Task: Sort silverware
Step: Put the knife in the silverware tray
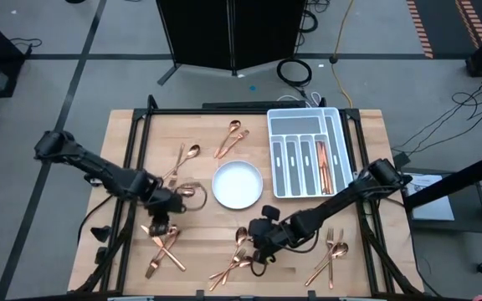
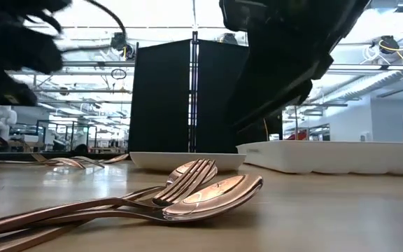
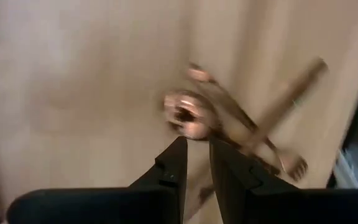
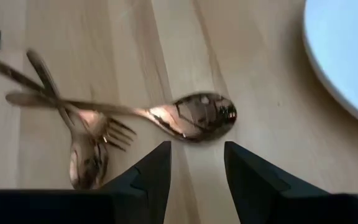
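Right gripper (image 1: 262, 242) hovers low over the table's front edge near the middle, fingers (image 4: 151, 171) moderately apart and empty, lined up on a copper spoon (image 4: 191, 116) whose bowl lies just ahead of them; its handle crosses a fork (image 4: 73, 118) and a second spoon (image 4: 86, 158) in a small pile. Left gripper (image 1: 164, 219) is over the front-left area above another crossed cluster (image 1: 164, 248), fingers (image 3: 173, 171) narrow, nothing between them. Rest of the silverware is scattered: spoons (image 1: 231, 139) toward the back edge, forks (image 1: 331, 255) at the front-right, a few pieces (image 1: 325, 167) already in the white tray (image 1: 279, 167) at the back-right, plate (image 1: 237, 186) mid-table. These look thin, stiff, light and slick, lying flat on the wood, so I'd pinch across the handle neck, not the bowl; expect sliding and dragging of crossed neighbours. Left wrist view is smeared, so I can't sort fork from spoon there. Low view is partly blocked by arm; which handles lie on top isn't clear.
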`<action>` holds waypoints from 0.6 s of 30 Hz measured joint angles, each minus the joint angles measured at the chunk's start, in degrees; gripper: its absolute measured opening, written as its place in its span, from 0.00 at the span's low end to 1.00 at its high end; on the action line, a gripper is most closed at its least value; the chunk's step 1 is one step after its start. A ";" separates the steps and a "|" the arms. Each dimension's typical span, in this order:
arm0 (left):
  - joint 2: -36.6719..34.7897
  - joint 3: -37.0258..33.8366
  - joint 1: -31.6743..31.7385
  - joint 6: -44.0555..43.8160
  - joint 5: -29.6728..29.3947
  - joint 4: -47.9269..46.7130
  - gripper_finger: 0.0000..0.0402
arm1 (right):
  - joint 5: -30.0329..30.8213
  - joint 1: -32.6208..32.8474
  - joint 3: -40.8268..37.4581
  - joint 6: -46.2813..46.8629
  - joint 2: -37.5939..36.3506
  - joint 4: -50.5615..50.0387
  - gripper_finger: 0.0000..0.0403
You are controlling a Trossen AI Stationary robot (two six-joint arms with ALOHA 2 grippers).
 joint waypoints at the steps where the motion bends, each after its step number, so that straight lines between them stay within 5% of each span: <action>1: -0.01 0.00 -2.13 1.01 0.00 1.15 0.16 | -0.95 -0.18 0.00 -0.40 0.00 -0.54 0.35; 11: 0.00 0.00 -16.42 -3.35 -6.21 13.20 0.16 | -1.48 -0.86 0.00 -3.80 0.00 1.17 0.35; 18: 0.00 0.00 -20.87 -3.32 -10.68 19.35 0.16 | -5.07 -5.16 0.00 -8.82 0.00 16.04 0.35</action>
